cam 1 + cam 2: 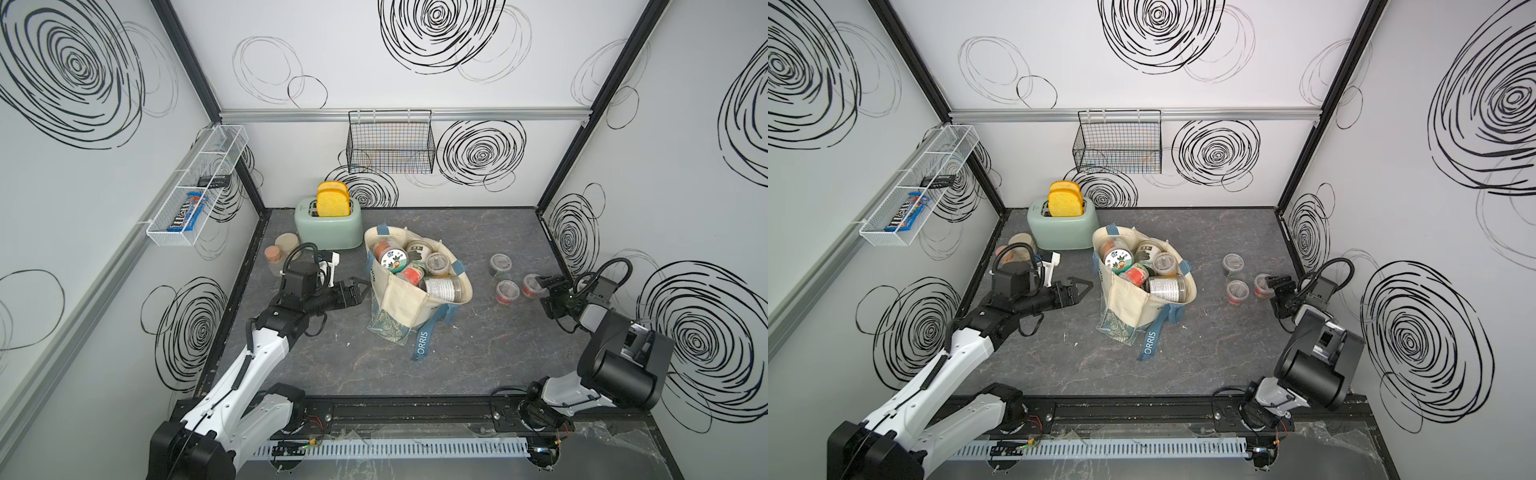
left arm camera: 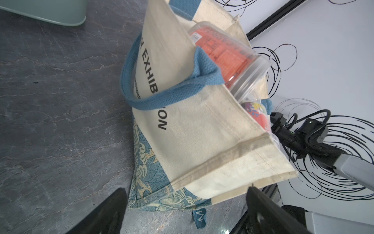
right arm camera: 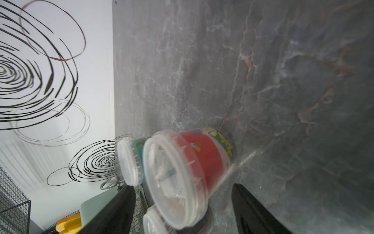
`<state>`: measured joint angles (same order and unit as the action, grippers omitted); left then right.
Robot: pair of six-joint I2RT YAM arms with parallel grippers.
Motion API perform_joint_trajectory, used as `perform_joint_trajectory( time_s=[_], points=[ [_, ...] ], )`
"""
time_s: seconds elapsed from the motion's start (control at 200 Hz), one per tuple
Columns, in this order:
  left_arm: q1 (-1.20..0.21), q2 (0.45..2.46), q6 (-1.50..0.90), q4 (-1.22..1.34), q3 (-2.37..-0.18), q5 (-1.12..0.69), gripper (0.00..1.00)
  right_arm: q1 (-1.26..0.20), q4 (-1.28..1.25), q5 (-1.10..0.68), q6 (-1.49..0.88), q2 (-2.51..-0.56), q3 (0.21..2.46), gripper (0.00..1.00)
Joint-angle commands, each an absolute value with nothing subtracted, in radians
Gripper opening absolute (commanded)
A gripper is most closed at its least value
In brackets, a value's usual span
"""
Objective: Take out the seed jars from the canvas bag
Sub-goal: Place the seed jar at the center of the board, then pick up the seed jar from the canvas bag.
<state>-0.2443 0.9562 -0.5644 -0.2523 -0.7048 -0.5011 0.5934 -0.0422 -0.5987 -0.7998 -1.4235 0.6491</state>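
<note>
The cream canvas bag (image 1: pixel 399 299) (image 1: pixel 1125 295) (image 2: pixel 202 131) stands open mid-table, holding several seed jars, among them a sticker-lidded one (image 1: pixel 392 259) and one lying on its side (image 1: pixel 442 287). Three seed jars (image 1: pixel 500 263) (image 1: pixel 507 292) (image 1: pixel 532 285) stand on the table right of the bag. My right gripper (image 1: pixel 540 283) (image 3: pixel 182 187) is open around the nearest, a red jar (image 3: pixel 202 154) with a clear lid; a gap shows beside one finger. My left gripper (image 1: pixel 361 289) (image 2: pixel 185 190) hangs open just left of the bag, holding nothing.
A mint toaster (image 1: pixel 328 226) with yellow toast stands behind the bag, with two frosted jars (image 1: pixel 286 245) to its left. A white wire rack (image 1: pixel 195 187) hangs on the left wall and a black wire basket (image 1: pixel 390 143) on the back wall.
</note>
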Motion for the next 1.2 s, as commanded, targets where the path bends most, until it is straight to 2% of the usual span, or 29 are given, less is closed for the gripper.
perform_joint_trajectory(
  time_s=[0.0, 0.105, 0.165, 0.255, 0.395, 0.505, 0.61, 0.73, 0.83, 1.061, 1.191],
  points=[
    [-0.257, 0.909, -0.539, -0.328, -0.786, -0.510, 1.00, 0.583, 0.094, -0.599, -0.729, -1.298, 0.727, 0.85],
    [-0.258, 0.904, -0.537, -0.370, -0.828, -0.515, 0.99, 0.509, 0.141, -0.627, -0.706, -1.194, 0.791, 0.89],
    [-0.260, 0.928, -0.533, -0.380, -0.858, -0.525, 1.00, 0.409, 0.123, -0.627, -0.698, -1.147, 0.818, 0.91],
    [-0.261, 0.988, -0.501, -0.408, -0.912, -0.505, 0.97, 0.217, 0.094, -0.616, -0.691, -1.118, 0.868, 0.92],
    [-0.262, 1.087, -0.476, -0.407, -0.977, -0.470, 0.97, -0.111, 0.159, -0.517, -0.628, -1.180, 1.019, 0.92],
    [-0.258, 1.169, -0.485, -0.363, -1.007, -0.474, 1.00, -0.352, 0.212, -0.366, -0.567, -1.254, 1.139, 0.94],
    [-0.243, 1.241, -0.500, -0.325, -1.031, -0.484, 0.94, -0.516, 0.252, -0.252, -0.525, -1.344, 1.238, 1.00],
    [-0.235, 1.282, -0.537, -0.266, -1.035, -0.492, 0.89, -0.623, 0.294, -0.176, -0.492, -1.460, 1.338, 0.97],
    [-0.233, 1.312, -0.562, -0.229, -1.036, -0.516, 0.81, -0.692, 0.332, -0.115, -0.486, -1.549, 1.408, 0.97],
    [-0.236, 1.305, -0.577, -0.192, -0.997, -0.526, 0.62, -0.773, 0.426, -0.012, -0.501, -1.699, 1.539, 0.97],
    [-0.242, 1.284, -0.581, -0.181, -0.963, -0.528, 0.56, -0.796, 0.473, 0.042, -0.524, -1.760, 1.590, 0.98]
  ],
)
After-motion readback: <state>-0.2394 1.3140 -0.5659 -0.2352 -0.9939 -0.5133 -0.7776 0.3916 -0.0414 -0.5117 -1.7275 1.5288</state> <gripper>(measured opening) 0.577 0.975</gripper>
